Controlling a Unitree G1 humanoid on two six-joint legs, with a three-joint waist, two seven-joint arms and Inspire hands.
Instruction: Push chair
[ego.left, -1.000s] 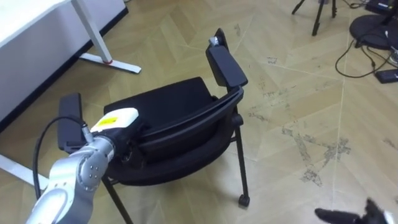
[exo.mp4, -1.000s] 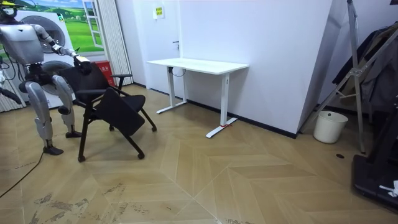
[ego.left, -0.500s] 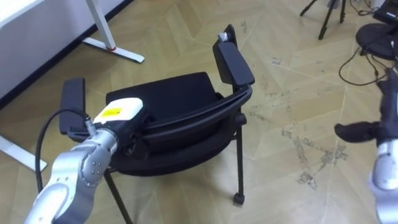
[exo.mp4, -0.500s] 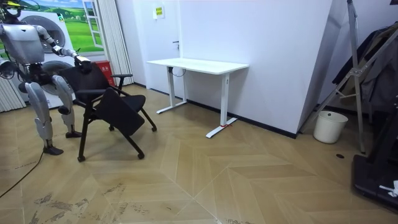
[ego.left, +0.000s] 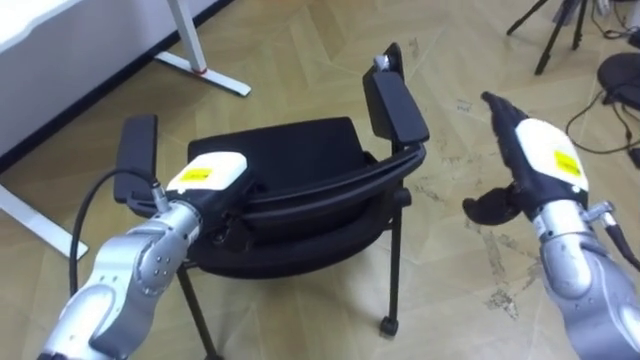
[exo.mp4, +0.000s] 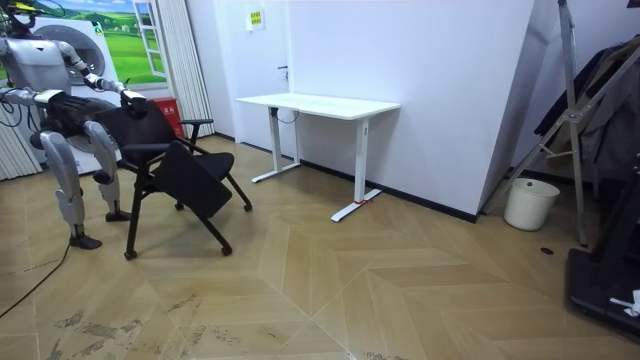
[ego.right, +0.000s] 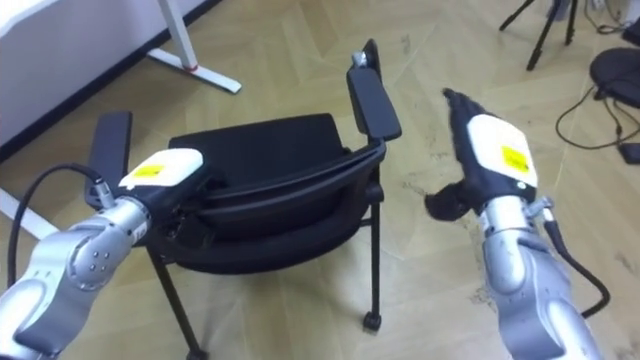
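Two hands show in the eye views, one at the chair (ego.left: 290, 160) and one in the air beside it. The chair is black, with padded armrests, and stands on the wooden floor (ego.left: 300, 50) right in front of the robot, its backrest (ego.left: 330, 185) turned toward the robot. The left hand (ego.left: 205, 175) lies against the left end of the backrest's top, just beside the left armrest (ego.left: 135, 155). Its fingers are lost against the black frame, so I cannot tell whether they grasp it or merely press. The right hand (ego.left: 535, 160) is raised to the right of the chair, apart from the right armrest (ego.left: 395, 105) and touching nothing. Its fingers are stretched out straight, pointing up and away, with the thumb spread to the side, and it holds nothing.

A white desk (exo.mp4: 318, 104) stands against the wall. In the room view the robot stands upright at the far left, behind the chair, with the chair between it and the desk and well apart from the desk. A tripod (ego.left: 545, 30) stands on the floor beyond the right hand.
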